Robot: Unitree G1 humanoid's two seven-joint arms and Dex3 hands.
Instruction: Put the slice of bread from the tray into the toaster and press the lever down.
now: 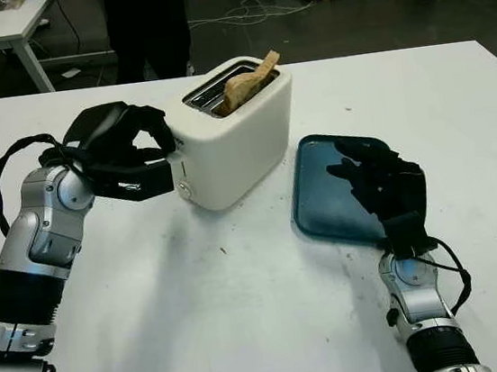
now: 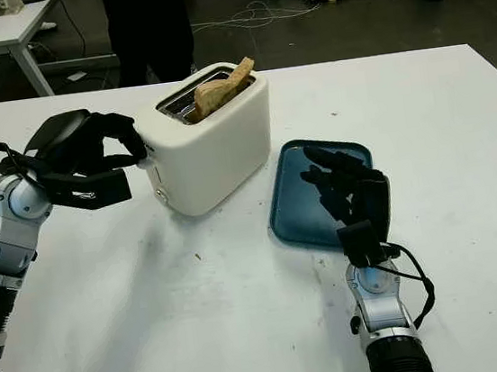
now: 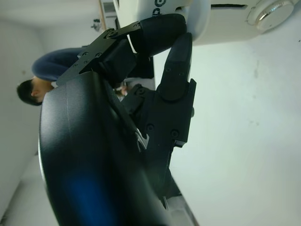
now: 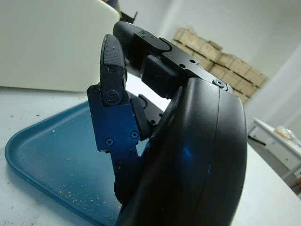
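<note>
- Slice of bread [image 1: 250, 84] stands in the white toaster [image 1: 234, 138].
- Left robot hand [image 1: 140, 149], fingers curled, touches its lever end.
- Right robot hand [image 2: 349, 193] hovers wide over the blue tray [image 2: 292, 208].

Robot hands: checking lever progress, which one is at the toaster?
The left robot hand, fingers at the toaster's lever end. The right robot hand is over the blue tray.

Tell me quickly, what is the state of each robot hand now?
Left hand: fingers curled on the lever end of the toaster, grasping nothing.
Right hand: open, above the blue tray, holding nothing.
</note>
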